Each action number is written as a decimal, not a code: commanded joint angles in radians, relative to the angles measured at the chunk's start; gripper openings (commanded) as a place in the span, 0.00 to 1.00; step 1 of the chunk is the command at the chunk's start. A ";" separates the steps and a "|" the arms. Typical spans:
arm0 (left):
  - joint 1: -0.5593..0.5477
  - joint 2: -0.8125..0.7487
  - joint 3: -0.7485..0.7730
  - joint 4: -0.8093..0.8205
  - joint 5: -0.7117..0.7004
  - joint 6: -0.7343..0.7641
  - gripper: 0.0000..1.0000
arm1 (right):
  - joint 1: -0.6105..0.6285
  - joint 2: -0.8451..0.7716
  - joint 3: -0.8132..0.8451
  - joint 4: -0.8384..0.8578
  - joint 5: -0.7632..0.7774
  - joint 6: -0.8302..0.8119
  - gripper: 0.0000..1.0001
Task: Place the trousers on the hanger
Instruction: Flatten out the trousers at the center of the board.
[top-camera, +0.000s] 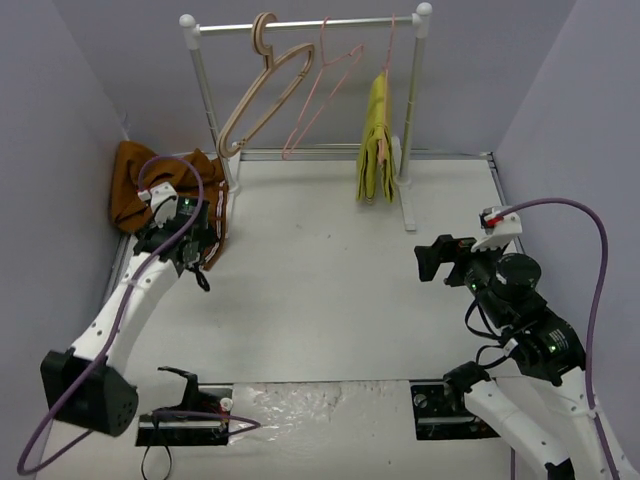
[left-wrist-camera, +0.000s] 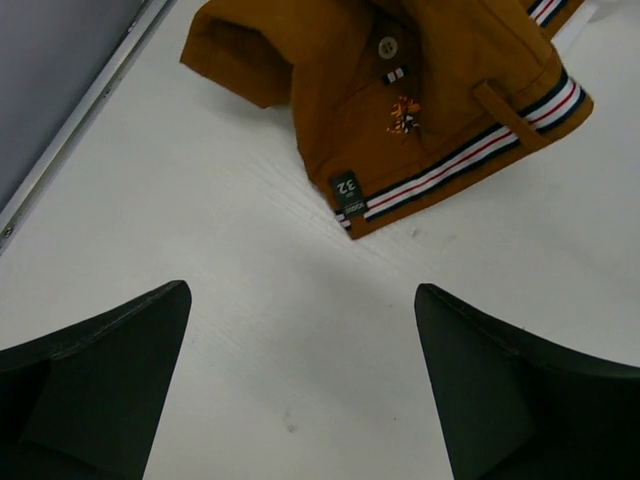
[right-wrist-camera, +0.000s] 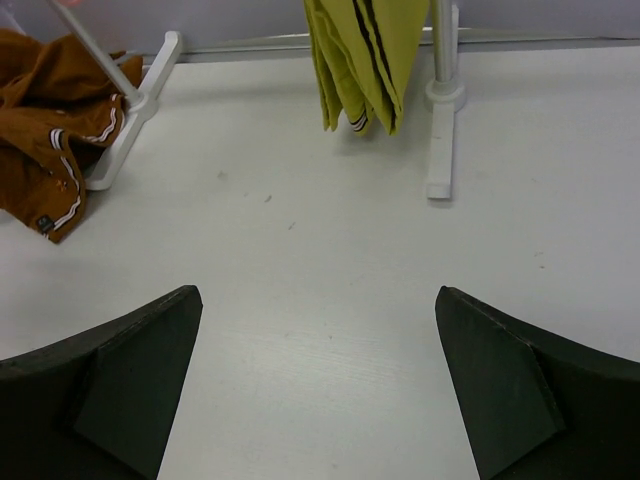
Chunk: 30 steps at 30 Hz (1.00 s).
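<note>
White table (top-camera: 320, 290): pickup approach.
The trousers (top-camera: 150, 185) are heaped far left; the left gripper (left-wrist-camera: 302, 290) is held spread near their waistband (left-wrist-camera: 470, 160), evidently for grasping. The right gripper (right-wrist-camera: 318, 292) is spread, empty; the hanger (top-camera: 303, 122) is hung on the rail (top-camera: 300, 27).

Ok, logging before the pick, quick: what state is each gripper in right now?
Left gripper: open, holding nothing, just short of the trousers.
Right gripper: open, holding nothing.

Bright, even overhead light, soft faint shadows, sharp focus, glare on the table's (top-camera: 300, 405) near edge
</note>
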 joint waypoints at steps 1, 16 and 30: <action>0.052 0.137 0.130 0.174 -0.026 -0.036 0.95 | 0.007 0.017 -0.017 0.075 -0.081 -0.035 1.00; 0.172 0.624 0.431 0.321 -0.012 -0.143 0.95 | 0.009 0.136 -0.006 0.112 -0.012 -0.076 1.00; 0.176 0.592 0.366 0.260 -0.008 -0.205 0.03 | 0.009 0.160 0.009 0.114 -0.028 -0.121 1.00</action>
